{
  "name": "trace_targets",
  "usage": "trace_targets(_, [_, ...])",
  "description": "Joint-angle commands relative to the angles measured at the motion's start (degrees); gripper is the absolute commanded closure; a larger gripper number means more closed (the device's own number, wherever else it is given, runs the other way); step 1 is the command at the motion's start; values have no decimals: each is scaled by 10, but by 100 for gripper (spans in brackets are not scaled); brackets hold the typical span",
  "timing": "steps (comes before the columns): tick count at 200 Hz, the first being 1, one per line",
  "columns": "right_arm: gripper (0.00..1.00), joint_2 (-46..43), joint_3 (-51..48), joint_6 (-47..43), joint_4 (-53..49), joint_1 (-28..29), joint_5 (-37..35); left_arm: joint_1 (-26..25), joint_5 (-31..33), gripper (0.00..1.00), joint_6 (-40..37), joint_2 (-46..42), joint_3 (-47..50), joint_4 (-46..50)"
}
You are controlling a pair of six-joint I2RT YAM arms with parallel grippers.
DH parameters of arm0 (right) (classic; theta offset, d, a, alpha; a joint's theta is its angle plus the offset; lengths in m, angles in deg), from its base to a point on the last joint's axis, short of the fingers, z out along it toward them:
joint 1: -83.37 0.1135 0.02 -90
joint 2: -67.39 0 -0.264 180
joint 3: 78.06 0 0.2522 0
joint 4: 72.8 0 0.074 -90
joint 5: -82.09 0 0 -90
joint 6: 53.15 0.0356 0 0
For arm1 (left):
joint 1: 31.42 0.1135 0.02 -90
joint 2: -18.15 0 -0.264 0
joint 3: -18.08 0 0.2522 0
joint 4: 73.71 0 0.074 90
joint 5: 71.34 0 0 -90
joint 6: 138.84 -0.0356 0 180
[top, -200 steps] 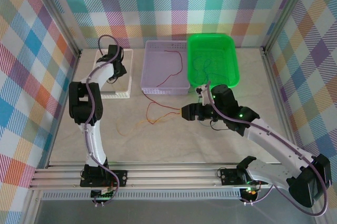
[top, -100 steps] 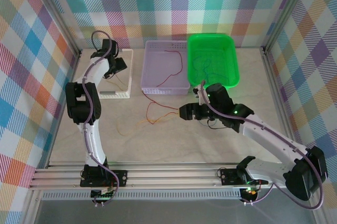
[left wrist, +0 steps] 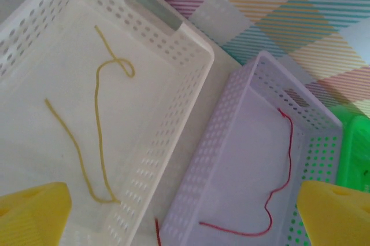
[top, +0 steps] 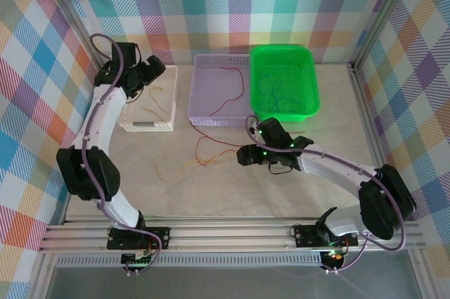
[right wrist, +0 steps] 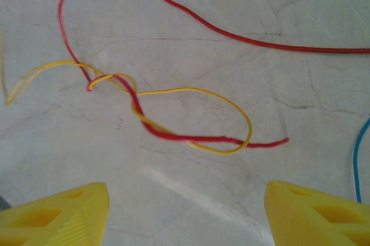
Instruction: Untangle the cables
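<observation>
On the table lies a tangle of a red cable (right wrist: 173, 136) and a yellow-orange cable (right wrist: 231, 100), looped through each other; in the top view the red cable (top: 211, 145) and the yellow-orange cable (top: 184, 166) lie left of my right gripper (top: 241, 157). That right gripper (right wrist: 188, 217) hangs open just above the tangle, holding nothing. A blue cable (right wrist: 355, 165) shows at the right edge. My left gripper (top: 150, 72) (left wrist: 185, 223) is open and empty over the white basket (left wrist: 196, 49), where a yellow-orange cable (left wrist: 98, 136) lies loose. A red cable (left wrist: 277, 188) rests in the purple basket (left wrist: 231, 101).
The white basket (top: 169, 124), the purple basket (top: 197, 91) and the green basket (top: 313, 81) stand side by side at the back. Thin blue cables (top: 274, 91) lie in the green basket. Plaid walls close in the back and sides.
My left gripper has opened and risen, leaving the yellow-orange cable in the white basket. The right gripper has moved down toward the tangle.
</observation>
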Motion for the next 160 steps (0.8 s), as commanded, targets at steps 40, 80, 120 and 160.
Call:
trace_targets(40, [52,83,35,-40,53,7,-40,-81,3,0,35,-192,176,0])
trace_targets(80, [88,80,51,-59,33,9,-30,-194,31,0,43,-268,318,-30])
trace_targets(120, [100,1,47,-72,3,9,14,-276,41,1,39,-271,398,-81])
trace_targets(160, [100,-67,57,-78,-26,9,55,-298,-1,2,33,-263,455,-148])
